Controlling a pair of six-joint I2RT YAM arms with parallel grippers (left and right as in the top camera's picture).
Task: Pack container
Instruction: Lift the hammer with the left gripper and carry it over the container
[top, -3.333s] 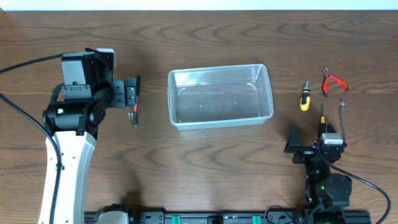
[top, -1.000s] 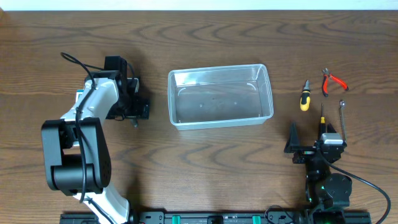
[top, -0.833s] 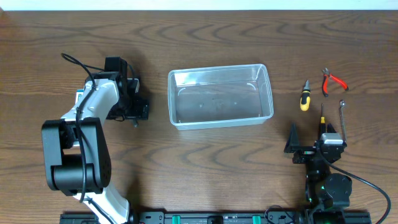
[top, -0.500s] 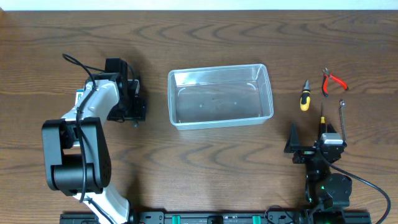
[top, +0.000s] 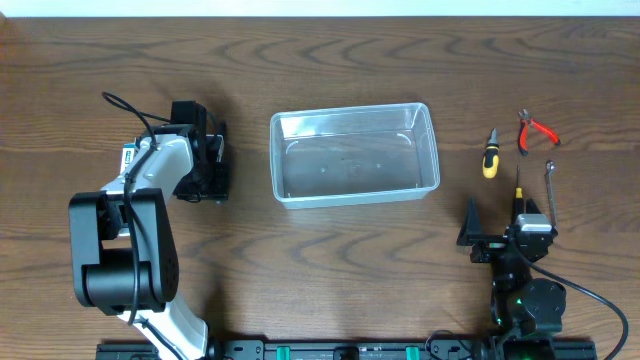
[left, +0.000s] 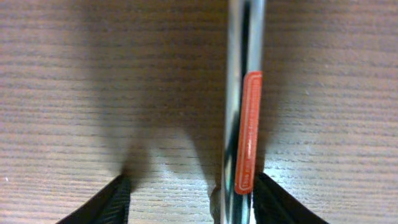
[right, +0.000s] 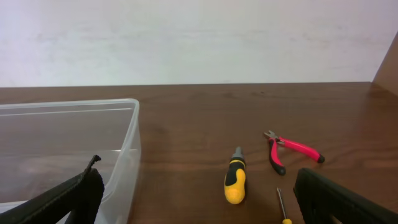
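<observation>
The left end effector (left: 189, 199) is low over the counter (left: 74, 93), its 2 fingers wide apart around a chrome tool (left: 242, 93), not clamped. The right end effector (right: 199, 202) is also apart and holds nothing. The container (top: 352, 108) sits mid-counter between the arms.

Overhead: straight down on table (top: 330, 260). Left wrist: very near table. Right wrist: low, level, shares container (right: 129, 149) with overhead.
</observation>
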